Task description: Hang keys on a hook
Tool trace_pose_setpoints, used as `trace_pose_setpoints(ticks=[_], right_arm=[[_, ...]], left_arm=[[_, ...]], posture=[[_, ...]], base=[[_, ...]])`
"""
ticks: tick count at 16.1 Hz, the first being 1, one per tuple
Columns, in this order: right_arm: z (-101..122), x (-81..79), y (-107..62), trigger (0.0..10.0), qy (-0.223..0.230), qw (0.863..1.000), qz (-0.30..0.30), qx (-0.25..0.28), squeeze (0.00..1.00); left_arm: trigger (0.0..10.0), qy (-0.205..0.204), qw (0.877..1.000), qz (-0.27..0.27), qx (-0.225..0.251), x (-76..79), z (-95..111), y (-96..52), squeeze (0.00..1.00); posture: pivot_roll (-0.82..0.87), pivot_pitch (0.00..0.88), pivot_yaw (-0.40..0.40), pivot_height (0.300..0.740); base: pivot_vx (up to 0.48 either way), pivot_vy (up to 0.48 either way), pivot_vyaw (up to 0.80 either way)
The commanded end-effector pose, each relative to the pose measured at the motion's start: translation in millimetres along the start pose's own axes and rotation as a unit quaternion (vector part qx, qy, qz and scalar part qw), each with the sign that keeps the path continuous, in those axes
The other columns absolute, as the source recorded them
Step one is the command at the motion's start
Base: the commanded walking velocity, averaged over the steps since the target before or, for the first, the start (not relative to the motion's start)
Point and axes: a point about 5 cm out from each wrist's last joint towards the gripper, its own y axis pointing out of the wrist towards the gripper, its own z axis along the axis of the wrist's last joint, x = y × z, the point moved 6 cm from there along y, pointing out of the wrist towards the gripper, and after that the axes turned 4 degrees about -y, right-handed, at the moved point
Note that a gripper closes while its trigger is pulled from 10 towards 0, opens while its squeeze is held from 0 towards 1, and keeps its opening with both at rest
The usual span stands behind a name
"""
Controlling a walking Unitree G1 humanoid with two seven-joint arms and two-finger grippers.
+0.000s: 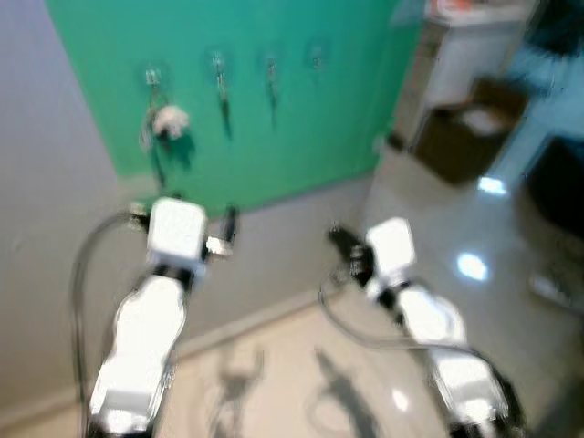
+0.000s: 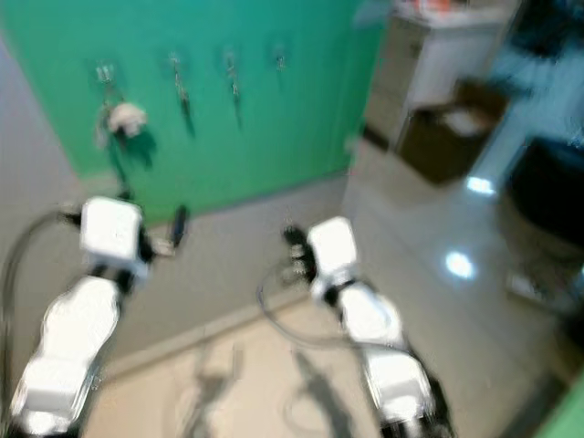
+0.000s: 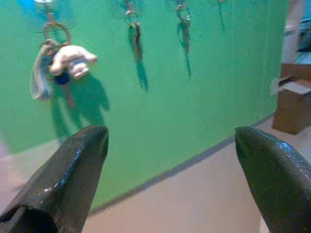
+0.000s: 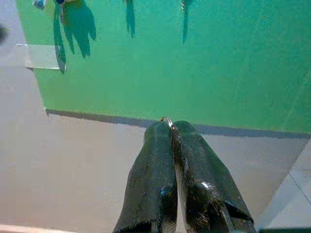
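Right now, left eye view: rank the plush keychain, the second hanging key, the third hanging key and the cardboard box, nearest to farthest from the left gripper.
1. Plush keychain, on the green board's leftmost hook, straight above the left gripper.
2. Second hanging key, one hook to the right; close to the keychain, so these two could swap.
3. Third hanging key, further right.
4. Cardboard box, on the floor far right.

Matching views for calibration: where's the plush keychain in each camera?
Left eye: plush keychain hangs upper left on the green panel.
Right eye: upper left, on the leftmost hook.
Left wrist: above the left gripper's open fingers, at.
Right wrist: just its bottom shows, at the top-left edge.
Shared landmark: the green panel's bottom edge.
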Motion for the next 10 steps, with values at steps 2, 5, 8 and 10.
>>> trace_pose_setpoints(ticks=[2,5,8,10], right_arm=[[5.3,-4.1,3.9,10.0,-0.001,1.0,0.006,0.01,0.0],[5.3,-4.0,5.1,10.0,0.001,1.0,0.005,0.011,0.0],[5.9,0.4,5.8,10.0,0.022,1.0,-0.01,0.013,0.0],[6.0,-2.2,5.4,10.0,0.014,1.0,-0.006,0.015,0.0]], left_arm=[[10.0,0.013,1.0,0.013,0.004,-9.3,2.3,-0.2,0.0],[10.0,-0.016,1.0,0.025,-0.001,-13.5,-0.3,-0.4,0.0],[10.0,-0.002,1.0,0.027,0.003,-16.1,0.7,-0.5,0.0],[10.0,-0.005,1.0,0.019,0.009,-14.6,2.9,-0.4,0.0]], posture=[[0.06,0.0,-0.003,0.74],[0.06,0.0,-0.002,0.74],[0.06,0.0,0.002,0.74],[0.06,0.0,0.005,0.74]], base=[[0.0,-0.48,0.8],[0.0,-0.16,0.8],[0.0,0.0,0.0],[0.0,0.0,0.0]])
